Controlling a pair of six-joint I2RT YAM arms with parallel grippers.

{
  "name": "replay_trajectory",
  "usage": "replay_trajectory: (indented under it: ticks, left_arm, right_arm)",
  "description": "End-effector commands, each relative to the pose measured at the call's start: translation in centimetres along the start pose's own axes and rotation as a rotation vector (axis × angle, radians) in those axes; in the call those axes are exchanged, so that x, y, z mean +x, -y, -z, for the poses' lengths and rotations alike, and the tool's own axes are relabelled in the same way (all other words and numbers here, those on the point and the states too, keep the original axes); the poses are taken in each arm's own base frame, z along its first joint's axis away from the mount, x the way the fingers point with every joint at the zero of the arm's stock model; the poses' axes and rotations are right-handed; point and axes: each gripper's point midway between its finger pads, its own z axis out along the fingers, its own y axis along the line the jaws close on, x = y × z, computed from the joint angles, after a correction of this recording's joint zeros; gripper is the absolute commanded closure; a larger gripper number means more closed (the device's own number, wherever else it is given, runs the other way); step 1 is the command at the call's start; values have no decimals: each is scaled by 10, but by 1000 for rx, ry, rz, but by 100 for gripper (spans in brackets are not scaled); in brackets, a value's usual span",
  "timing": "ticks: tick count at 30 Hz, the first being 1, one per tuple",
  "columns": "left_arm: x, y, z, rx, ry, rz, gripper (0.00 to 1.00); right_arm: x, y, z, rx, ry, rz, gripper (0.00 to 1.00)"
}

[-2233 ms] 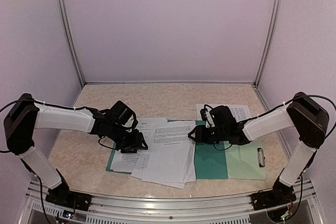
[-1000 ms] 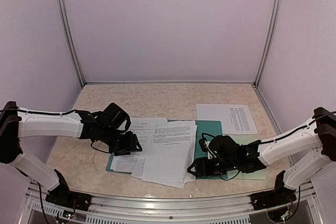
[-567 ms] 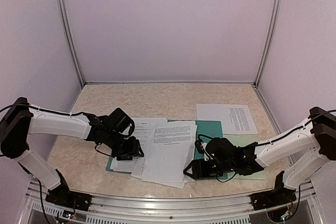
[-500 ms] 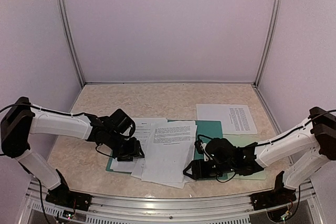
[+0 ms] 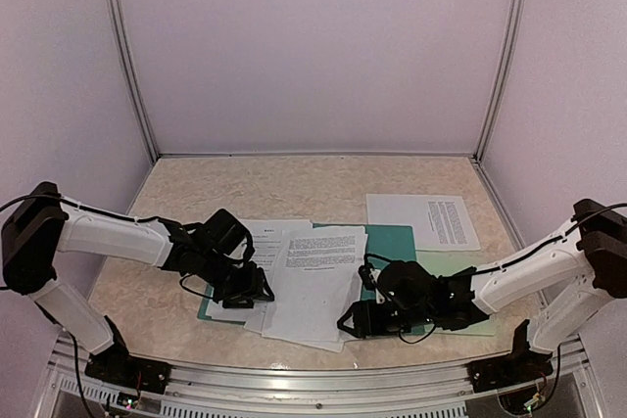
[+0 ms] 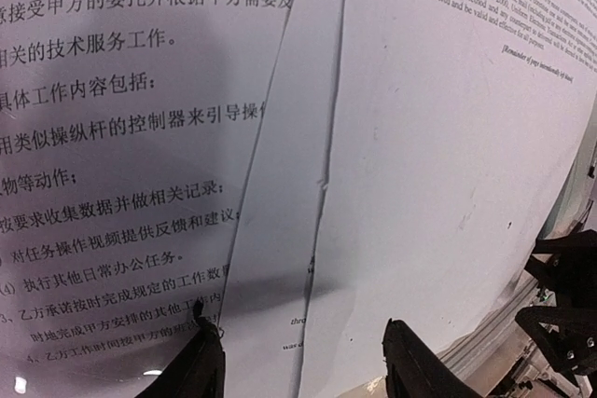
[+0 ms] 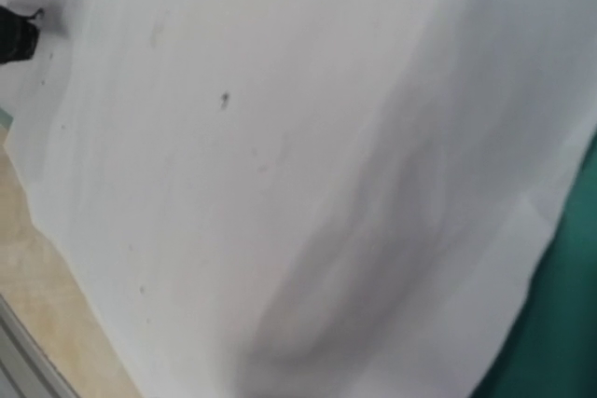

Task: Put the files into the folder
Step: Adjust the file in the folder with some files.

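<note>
A beige speckled worktop (image 5: 294,183) stands between pale lilac walls (image 5: 313,46). At its middle the dark teal flat card folder (image 5: 394,242) lies flat, with white printed paper sheets (image 5: 315,281) fanned loosely on top. The left claw (image 6: 303,368) hovers low over those sheets, jaws apart, gripping nothing. The right claw (image 5: 351,321) is at their near right edge; it is partly open.

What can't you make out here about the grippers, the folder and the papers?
Right gripper: its fingers are outside the right wrist view, which shows only blurred files.
Folder: mostly covered by files in top view; open or closed unclear.
Clipboard: largely hidden by the right arm.
File count: sheets overlap.
</note>
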Motion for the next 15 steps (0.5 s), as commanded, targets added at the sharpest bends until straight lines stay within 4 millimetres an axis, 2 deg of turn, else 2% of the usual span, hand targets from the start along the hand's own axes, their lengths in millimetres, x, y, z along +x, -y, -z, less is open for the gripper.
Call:
replay_trajectory:
  ticks: [1,15]
  left_arm:
    - [10,-1,-8,18,-46,14,44]
    - [12,6,-4,48,-41,17,45]
  right_arm:
    - [7,2,-5,32,-22,-1,41]
    - [13,-1,-9,68,-27,11,41]
